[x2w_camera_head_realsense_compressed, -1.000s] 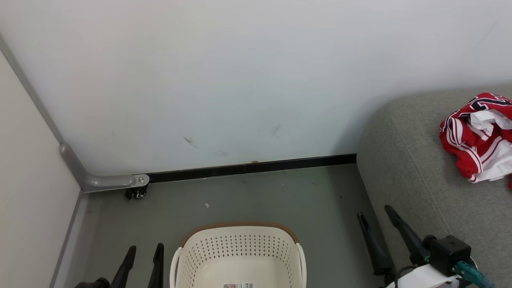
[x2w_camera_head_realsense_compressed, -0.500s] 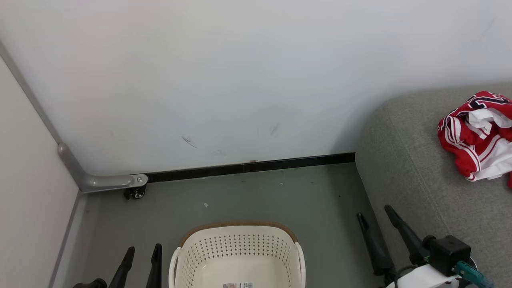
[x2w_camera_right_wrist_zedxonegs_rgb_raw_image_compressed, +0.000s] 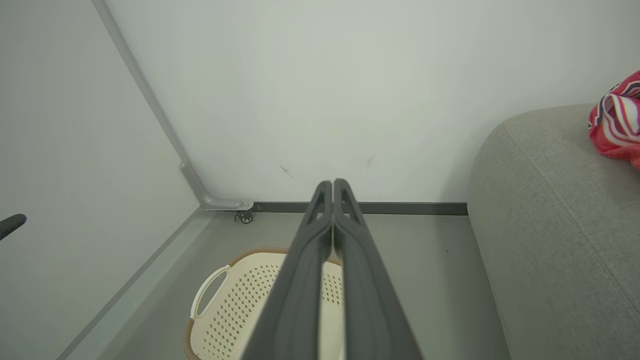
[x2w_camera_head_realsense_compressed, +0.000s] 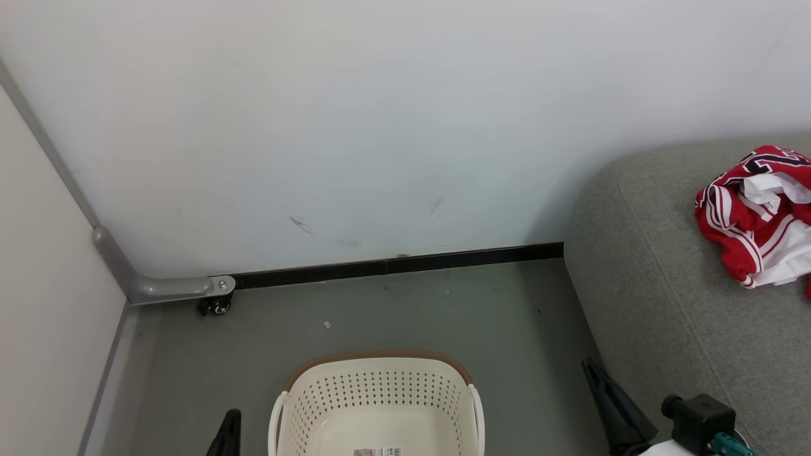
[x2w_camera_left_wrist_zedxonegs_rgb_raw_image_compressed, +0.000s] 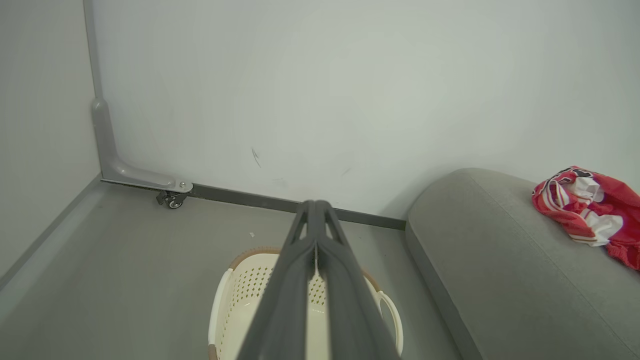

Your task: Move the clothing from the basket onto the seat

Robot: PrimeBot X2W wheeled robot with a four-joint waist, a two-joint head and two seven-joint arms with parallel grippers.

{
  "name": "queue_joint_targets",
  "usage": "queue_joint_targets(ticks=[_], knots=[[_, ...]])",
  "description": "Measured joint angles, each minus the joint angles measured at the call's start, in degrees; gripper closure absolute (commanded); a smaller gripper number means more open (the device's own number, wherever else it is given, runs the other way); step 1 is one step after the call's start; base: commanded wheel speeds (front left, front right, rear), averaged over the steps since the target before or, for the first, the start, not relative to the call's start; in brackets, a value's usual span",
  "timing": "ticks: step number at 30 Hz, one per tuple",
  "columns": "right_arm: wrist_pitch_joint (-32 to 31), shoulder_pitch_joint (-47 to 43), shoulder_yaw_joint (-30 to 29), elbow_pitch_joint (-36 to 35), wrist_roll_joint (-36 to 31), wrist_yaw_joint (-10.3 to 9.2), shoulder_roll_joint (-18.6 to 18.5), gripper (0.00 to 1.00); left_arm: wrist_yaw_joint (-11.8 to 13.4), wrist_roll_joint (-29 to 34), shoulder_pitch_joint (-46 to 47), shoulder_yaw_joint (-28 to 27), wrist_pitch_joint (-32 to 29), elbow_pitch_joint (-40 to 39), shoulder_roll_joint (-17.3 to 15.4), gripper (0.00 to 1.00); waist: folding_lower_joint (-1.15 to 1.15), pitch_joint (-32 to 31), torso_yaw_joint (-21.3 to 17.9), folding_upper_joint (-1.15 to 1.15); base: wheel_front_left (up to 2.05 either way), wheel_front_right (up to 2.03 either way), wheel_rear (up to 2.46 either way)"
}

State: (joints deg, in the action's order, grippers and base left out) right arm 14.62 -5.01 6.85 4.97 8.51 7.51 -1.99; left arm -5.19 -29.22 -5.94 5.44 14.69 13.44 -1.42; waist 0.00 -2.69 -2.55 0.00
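Note:
The red and white clothing lies crumpled on the grey seat at the right, also seen as clothing and clothing. The cream basket stands on the floor at the bottom middle, and nothing but a paper label shows inside it. My left gripper is shut and holds nothing, just left of the basket. My right gripper is shut and holds nothing, between basket and seat. In the wrist views, the left gripper and the right gripper have their fingers pressed together above the basket.
A white wall runs behind, with a black baseboard. A pale partition stands at the left on a grey metal foot with a caster wheel. Grey floor lies between wall, basket and seat.
Both grippers went from open to shut. Both sank lower in the head view. Basket and clothing stayed where they were.

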Motion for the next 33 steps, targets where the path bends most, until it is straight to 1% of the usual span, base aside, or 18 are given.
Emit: queue_joint_targets(ticks=[5, 9, 13, 19, 21, 22, 25, 26, 27, 33], knots=[[0.01, -0.94, 0.75, -0.52, 1.85, 0.00, 0.01, 1.00, -0.01, -1.60, -0.42, -0.33, -0.58, 0.51, 0.09, 1.00, 0.00, 0.05, -0.02, 0.00, 0.00, 0.00, 0.00], [0.01, -1.92, 1.27, -1.32, 4.58, 0.00, 0.02, 1.00, -0.01, -4.65, -0.38, -0.93, -1.60, 0.73, 0.07, 1.00, 0.00, 0.13, -0.01, 0.00, 0.00, 0.00, 0.00], [0.01, -2.90, 1.35, -1.67, 8.22, 0.00, 0.02, 1.00, -0.01, -8.06, -0.31, -1.08, -2.48, 0.79, 0.03, 1.00, 0.00, 0.25, 0.06, 0.00, 0.00, 0.00, 0.00], [-0.59, -2.80, 0.33, -1.74, 15.38, 0.00, 0.02, 1.00, -0.01, -11.68, -0.16, -1.43, -3.87, 0.82, 0.02, 1.00, 0.04, 0.45, 0.35, 0.00, 0.00, 0.00, 0.00], [-1.08, -2.75, -0.40, -1.67, 17.42, 0.00, 0.01, 1.00, -0.01, -12.59, 0.09, -1.63, -4.15, 0.87, 0.02, 1.00, 0.09, 0.51, 0.45, 0.00, 0.00, 0.00, 0.00], [-1.23, -2.75, -0.60, -1.54, 19.09, 0.00, 0.01, 1.00, -0.02, -14.06, 0.66, -1.85, -4.65, 0.90, 0.01, 1.00, 0.17, 0.56, 0.56, 0.00, 0.00, 0.00, 0.00], [-1.92, -2.72, -0.80, -1.26, 21.79, 0.00, -0.12, 1.00, -0.07, -15.70, 1.05, -2.19, -5.16, 0.89, -0.02, 1.00, 0.31, 0.59, 0.69, 0.00, 0.00, 0.00, 0.00], [-1.92, -2.72, -0.80, -1.26, 21.79, 0.00, -0.12, 1.00, -0.07, -15.70, 1.05, -2.19, -5.16, 0.89, -0.02, 1.00, 0.31, 0.59, 0.69, 0.00, 0.00, 0.00, 0.00], [-2.45, -2.66, -0.97, -1.09, 23.70, 0.00, -0.30, 1.00, -0.07, -16.99, 1.09, -2.41, -5.64, 0.89, -0.02, 1.00, 0.42, 0.59, 0.77, 0.00, 0.00, 0.00, 0.00], [-3.59, -1.85, -1.69, -0.45, 29.25, 0.00, -0.75, 1.00, -0.09, -20.73, 1.23, -3.04, -7.09, 0.89, -0.07, 1.00, 0.74, 0.47, 0.96, 0.00, 0.00, 0.00, 0.00]])
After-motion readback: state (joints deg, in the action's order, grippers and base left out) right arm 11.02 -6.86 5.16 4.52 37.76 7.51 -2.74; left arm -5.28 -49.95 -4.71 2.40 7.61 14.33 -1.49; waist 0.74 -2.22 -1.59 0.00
